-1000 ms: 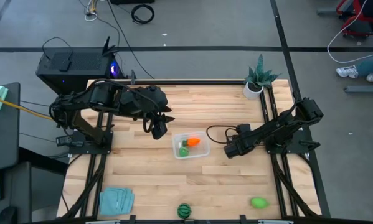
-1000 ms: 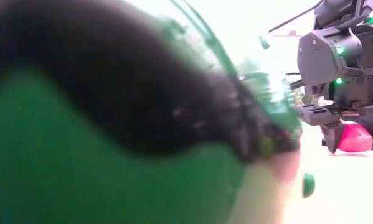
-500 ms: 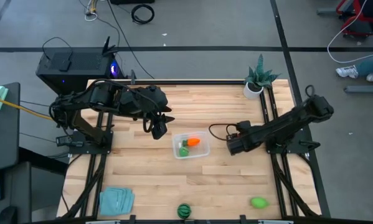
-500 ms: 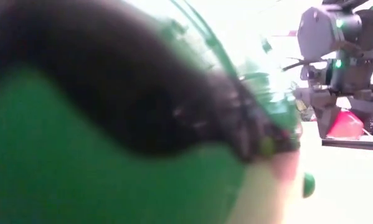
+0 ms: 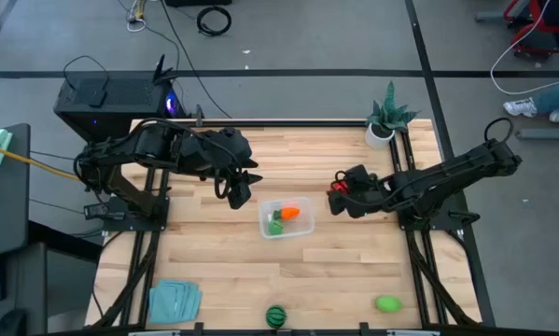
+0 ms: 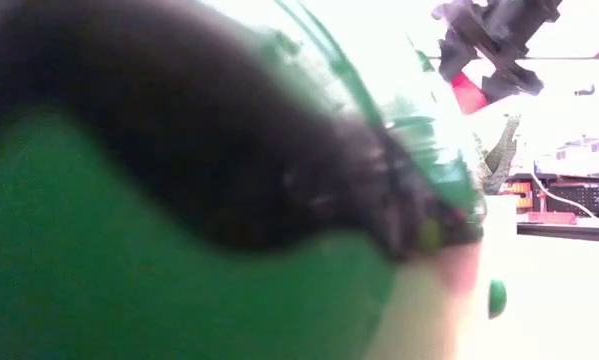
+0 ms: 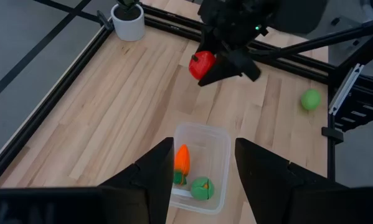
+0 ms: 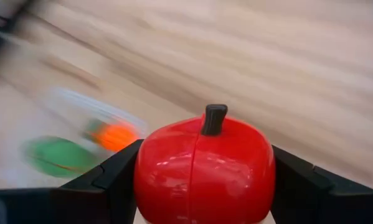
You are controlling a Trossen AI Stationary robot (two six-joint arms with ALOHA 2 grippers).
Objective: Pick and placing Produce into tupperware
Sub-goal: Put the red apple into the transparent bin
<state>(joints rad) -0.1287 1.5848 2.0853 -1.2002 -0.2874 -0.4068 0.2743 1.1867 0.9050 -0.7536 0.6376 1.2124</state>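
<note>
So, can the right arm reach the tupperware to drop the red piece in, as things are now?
Probably yes. The right gripper, shut on the red piece, is just beside the tupperware. Its top is open, and the left gripper waits off its other side.

The table (image 5: 214, 252) has a light wooden plank top inside a dark frame. Near its centre sits the tupperware (image 5: 286, 217), with a carrot (image 5: 289, 213) and a green piece (image 5: 275, 226) inside. At 1 o'clock, in the far corner, stands a plant (image 5: 385, 119) in a white pot. At 7 o'clock, by the near edge, lies a folded teal cloth (image 5: 174, 301). At 6 o'clock a striped ball (image 5: 276, 315) rests at the near edge, and at 5 o'clock a second green piece (image 5: 387, 303) lies well apart from it.
</note>
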